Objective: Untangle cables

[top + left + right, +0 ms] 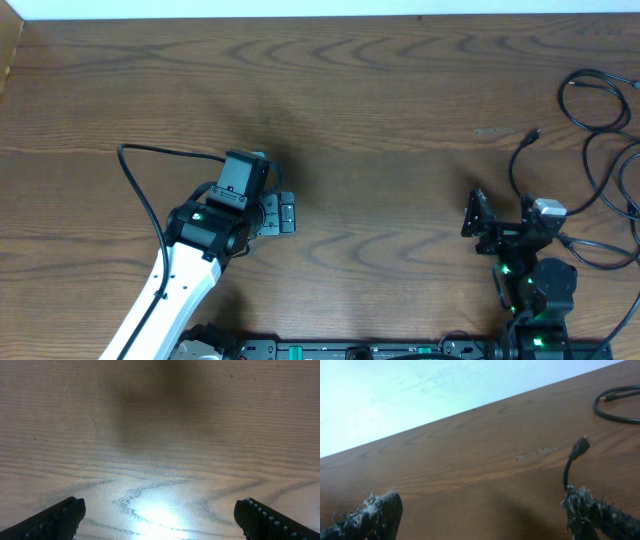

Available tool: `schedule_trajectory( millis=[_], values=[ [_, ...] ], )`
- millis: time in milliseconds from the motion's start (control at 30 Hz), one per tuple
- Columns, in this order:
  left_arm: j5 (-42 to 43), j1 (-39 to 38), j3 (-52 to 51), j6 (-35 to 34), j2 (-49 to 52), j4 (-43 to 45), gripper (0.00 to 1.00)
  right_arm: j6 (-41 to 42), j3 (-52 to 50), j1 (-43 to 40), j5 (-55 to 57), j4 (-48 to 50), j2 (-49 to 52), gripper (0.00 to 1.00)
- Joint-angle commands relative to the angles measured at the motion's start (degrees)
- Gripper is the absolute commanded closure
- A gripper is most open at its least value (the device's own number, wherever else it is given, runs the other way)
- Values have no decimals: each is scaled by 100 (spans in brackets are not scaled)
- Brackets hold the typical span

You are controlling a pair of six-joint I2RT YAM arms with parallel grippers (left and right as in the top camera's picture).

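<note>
Cables (598, 170) are lying in loose overlapping loops at the 3 o'clock edge of the tabletop (380, 90) in the overhead view, with one plug (537, 132) trailing out toward 9 o'clock. Right pincer (478, 215) is sitting at about 4 o'clock, just beside the pile, jaws spread, gripping nothing. Left pincer (283, 214) is hovering at 8 o'clock, well apart from any cord, and is also spread. Reads as a ready pose: right arm is covering the pile, and left is probably waiting where a freed cord could be laid out.

Left wrist: left pincer (160, 522) is showing its fingers at 7 and 5 o'clock, wide apart, with only wood grain and glare between them. No cable in reach.

Right wrist: right pincer (485, 515) is standing wide, tips looking frayed, nothing between them. The plug (580, 447) is poking up at 3 o'clock, its cord dropping right beside the 5 o'clock finger; can't tell if it's touching. Another loop (615, 407) is lying at 2 o'clock, further out. That near plug end is looking like the easiest first pick.
</note>
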Motion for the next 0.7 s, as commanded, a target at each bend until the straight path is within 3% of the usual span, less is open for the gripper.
schedule_trajectory(
  millis=[0, 667],
  values=[
    [-72, 24, 116, -26, -48, -15, 0, 33, -11, 26, 68, -282, -433, 1],
    [-72, 24, 116, -26, -48, -13, 0, -74, -11, 24, 103, -1322, -1878, 1]
  ],
)
